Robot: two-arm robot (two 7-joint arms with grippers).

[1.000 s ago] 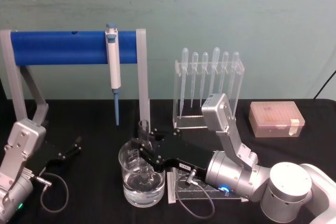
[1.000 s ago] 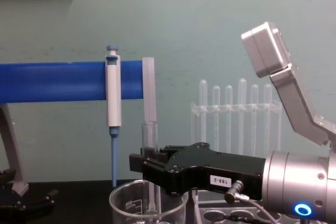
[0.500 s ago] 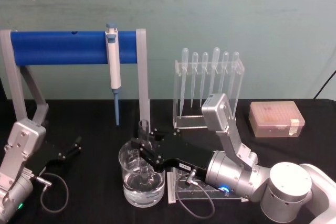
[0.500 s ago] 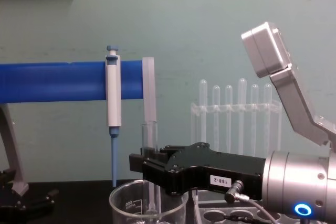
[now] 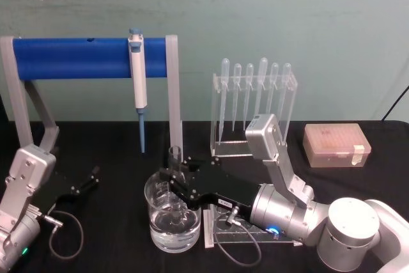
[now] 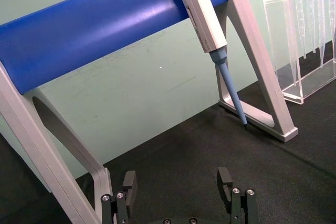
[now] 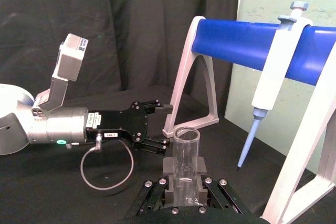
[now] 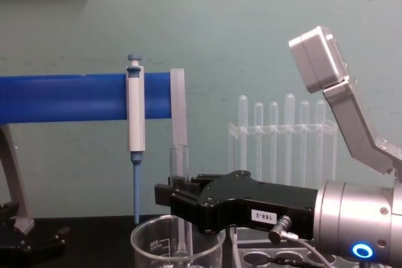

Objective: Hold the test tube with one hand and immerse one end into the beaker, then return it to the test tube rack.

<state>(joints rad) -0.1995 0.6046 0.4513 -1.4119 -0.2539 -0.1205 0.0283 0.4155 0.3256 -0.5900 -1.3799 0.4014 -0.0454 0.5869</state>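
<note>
Clear glass, finger-thick and round-bottomed, the test tube stands upright with its open rim above the black two-fingered right pincer, which is clenched around its middle. Its lower end reaches down inside the wide clear glass beaker with white graduation marks, and seems to sit in the water there, so I judge the dipping step to be in hand or just done. From the side, the tube rises straight out of the beaker, its long axis vertical, with the pincer coming in level from the right.

The beaker stands near the tabletop's front edge, left of centre. Just beside it toward the right edge, under the right forearm, lies the clear acrylic test tube rack with round holes. The return turns on this: the tube must come straight up clear of the beaker's rim, then move toward the right edge and go down into a hole with its axis kept vertical. The right arm already holds it and is much the nearer.

The black left pincer rests near the tabletop's left edge, its fingers spread and released, well apart from the beaker.
</note>
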